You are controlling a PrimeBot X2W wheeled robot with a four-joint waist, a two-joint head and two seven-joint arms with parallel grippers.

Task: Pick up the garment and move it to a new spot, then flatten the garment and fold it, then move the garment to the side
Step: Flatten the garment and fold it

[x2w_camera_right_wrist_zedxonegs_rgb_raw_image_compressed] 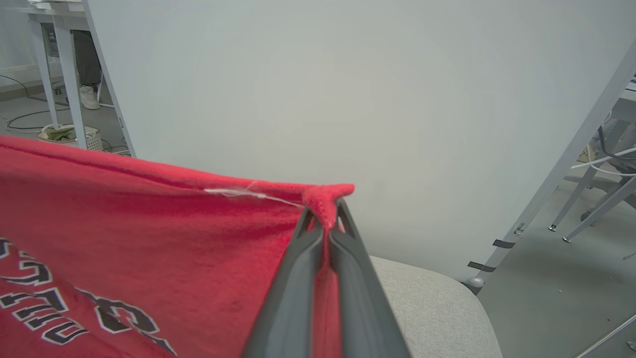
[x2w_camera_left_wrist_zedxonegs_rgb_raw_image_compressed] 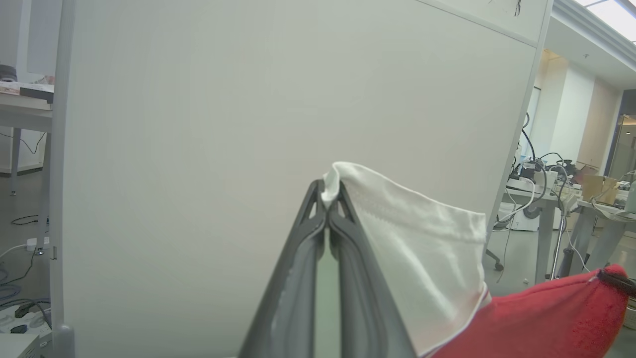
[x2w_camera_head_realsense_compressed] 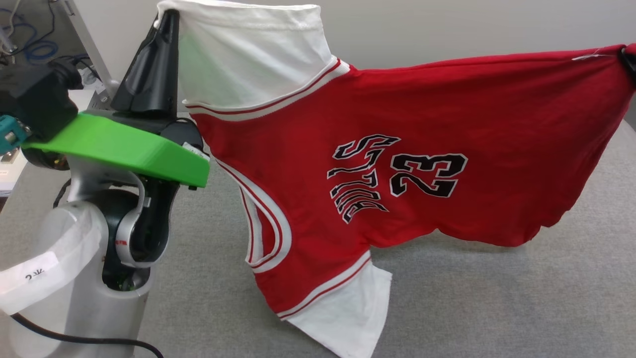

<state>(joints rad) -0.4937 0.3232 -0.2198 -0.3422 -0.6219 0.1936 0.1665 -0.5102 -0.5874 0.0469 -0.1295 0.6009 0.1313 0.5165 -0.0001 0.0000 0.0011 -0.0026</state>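
The garment (x2w_camera_head_realsense_compressed: 377, 149) is a red jersey with white sleeves, striped trim and black-and-white "23" lettering. It hangs stretched sideways in the air above the grey table (x2w_camera_head_realsense_compressed: 497, 298), its lower white sleeve drooping down to the cloth. My left gripper (x2w_camera_head_realsense_compressed: 169, 20) is shut on the edge of the upper white sleeve (x2w_camera_left_wrist_zedxonegs_rgb_raw_image_compressed: 422, 248), pinched at the fingertips (x2w_camera_left_wrist_zedxonegs_rgb_raw_image_compressed: 328, 196). My right gripper (x2w_camera_head_realsense_compressed: 630, 59), at the head view's right edge, is shut on a red corner of the hem (x2w_camera_right_wrist_zedxonegs_rgb_raw_image_compressed: 325, 199). Both pinches show clearly in the wrist views.
A pale partition wall (x2w_camera_left_wrist_zedxonegs_rgb_raw_image_compressed: 248, 124) stands right behind the table. My left arm's green cover (x2w_camera_head_realsense_compressed: 124, 144) and silver forearm (x2w_camera_head_realsense_compressed: 74, 278) fill the head view's left. Desks, cables and chair legs (x2w_camera_left_wrist_zedxonegs_rgb_raw_image_compressed: 546, 209) lie beyond the partition.
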